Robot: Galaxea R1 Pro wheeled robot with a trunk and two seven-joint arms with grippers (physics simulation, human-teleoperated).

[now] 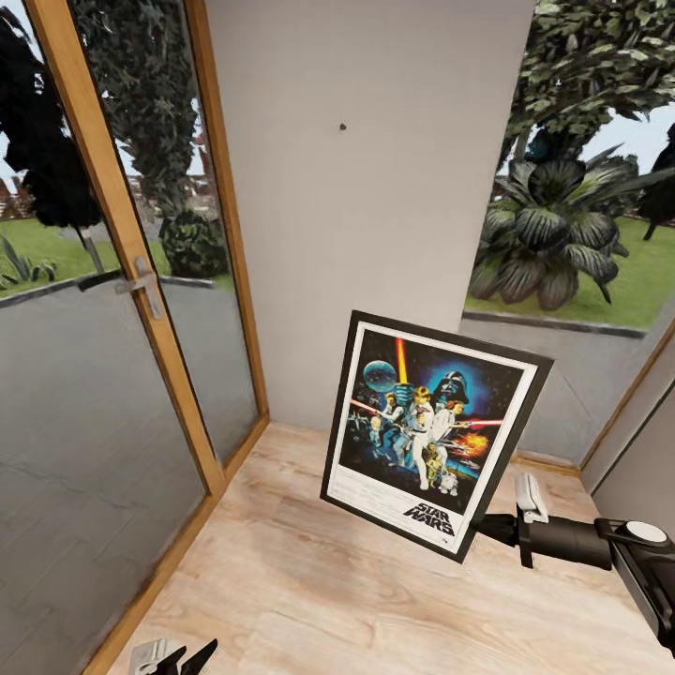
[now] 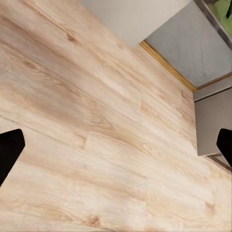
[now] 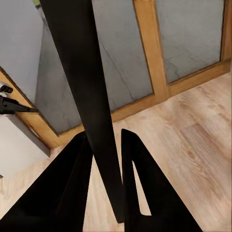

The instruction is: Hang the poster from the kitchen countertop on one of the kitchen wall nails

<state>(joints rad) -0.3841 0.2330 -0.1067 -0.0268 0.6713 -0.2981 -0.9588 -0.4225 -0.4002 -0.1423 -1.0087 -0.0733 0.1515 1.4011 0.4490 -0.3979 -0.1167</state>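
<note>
Head view | poster [image 1: 431, 431] gripped at its lower corner by right pincer [image 1: 489, 527] | wall nail [image 1: 342, 126] above | hanging left | left pincer [image 2: 116, 150] open

Bare wall [image 1: 375, 234] around nail [image 1: 343, 126]; glazed door [image 1: 112, 375] flanking left.
</note>
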